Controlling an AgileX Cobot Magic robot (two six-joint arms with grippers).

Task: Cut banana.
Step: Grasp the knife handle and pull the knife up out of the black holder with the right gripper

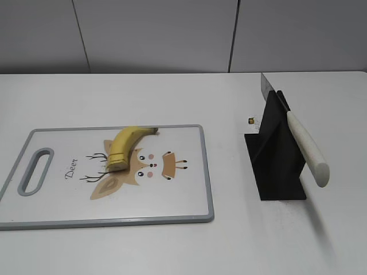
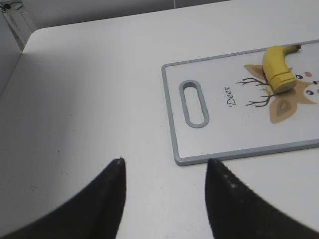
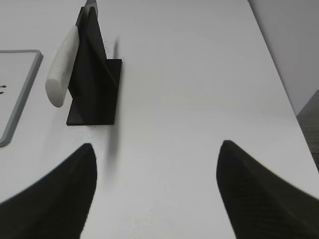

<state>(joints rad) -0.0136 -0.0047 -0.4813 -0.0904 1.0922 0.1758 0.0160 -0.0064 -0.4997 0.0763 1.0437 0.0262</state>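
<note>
A short curved yellow banana (image 1: 124, 148) lies on the white cutting board (image 1: 172, 200), over its deer print; it also shows in the left wrist view (image 2: 277, 68). A knife with a white handle (image 1: 307, 150) rests in a black stand (image 1: 275, 160) at the right, also in the right wrist view (image 3: 61, 69). My left gripper (image 2: 164, 162) is open and empty over bare table left of the board's handle end (image 2: 193, 103). My right gripper (image 3: 157, 147) is open and empty, in front of and right of the stand (image 3: 94, 84). Neither gripper shows in the exterior view.
A small dark object (image 1: 251, 120) lies on the table behind the stand. The board's grey rim and handle slot (image 1: 35, 171) are at the left. The white table ends at a grey wall behind, and its right edge (image 3: 286, 94) shows in the right wrist view.
</note>
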